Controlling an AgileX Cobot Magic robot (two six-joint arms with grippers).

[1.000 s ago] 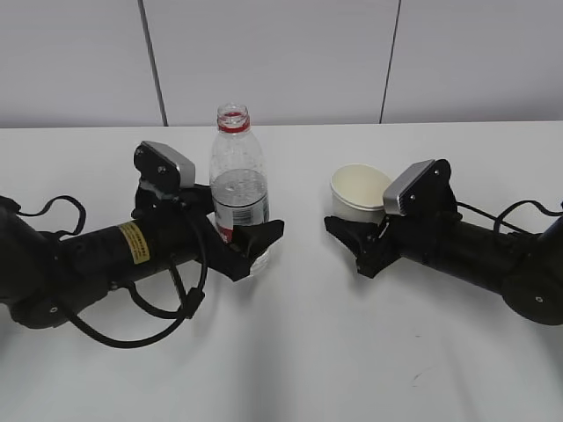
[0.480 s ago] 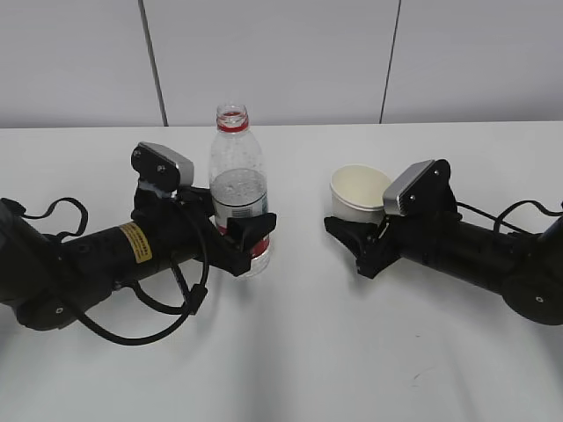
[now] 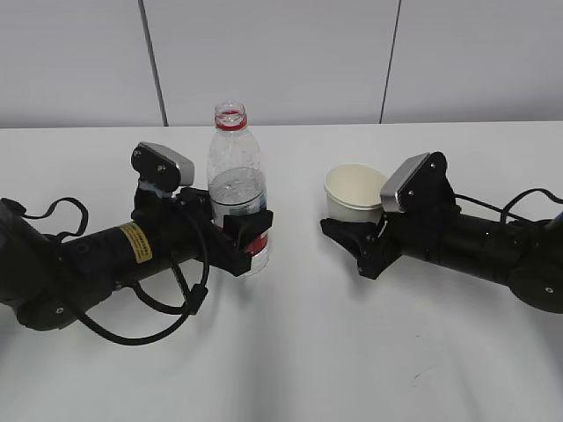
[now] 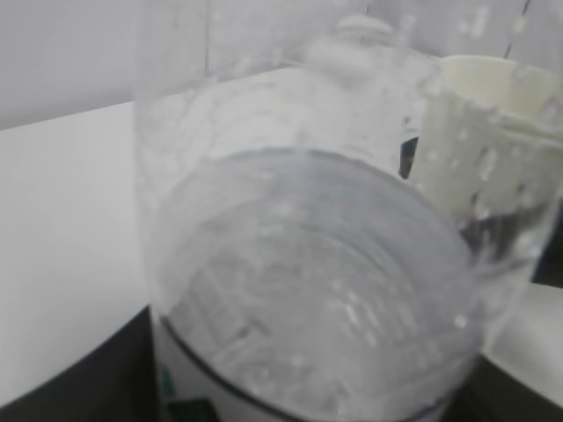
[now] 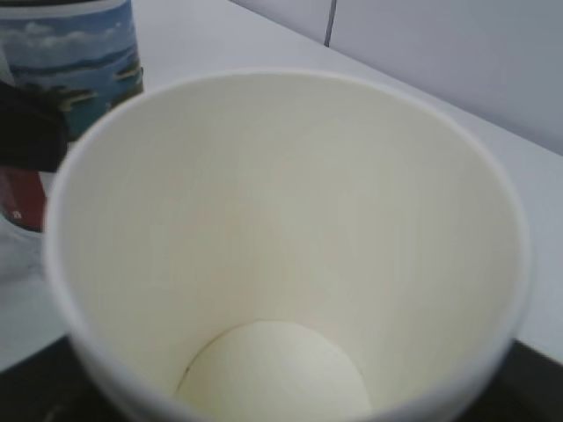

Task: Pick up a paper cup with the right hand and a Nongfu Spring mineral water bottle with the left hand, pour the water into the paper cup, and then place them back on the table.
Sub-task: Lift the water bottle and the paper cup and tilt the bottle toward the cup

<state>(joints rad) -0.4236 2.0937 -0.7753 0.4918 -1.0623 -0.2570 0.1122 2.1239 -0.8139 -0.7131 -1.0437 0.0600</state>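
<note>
The left gripper (image 3: 244, 239) is clenched round the label band of the water bottle (image 3: 237, 180), low on its body, likely so the open neck stays clear for pouring; the bottle stands upright on the bench (image 3: 290, 369), at about 9 o'clock from the middle of the exterior view; the water (image 3: 237, 186) reaches roughly halfway up, which the left wrist view confirms through the clear wall (image 4: 308, 290). The right gripper (image 3: 352, 242) is grasping the paper cup (image 3: 354, 195) low on its side, mouth upward, at about 3 o'clock from the bottle and well apart from it; whether the cup's base touches the bench I cannot tell, as the gripper hides it. The right wrist view looks at a slant into the cup (image 5: 281, 264), which is dry and empty; so pouring has not begun. Both holds look set; the next step is probably lifting both, then tilting the bottle's neck over the cup's rim; a low grip on a tall bottle could let it swing.
</note>
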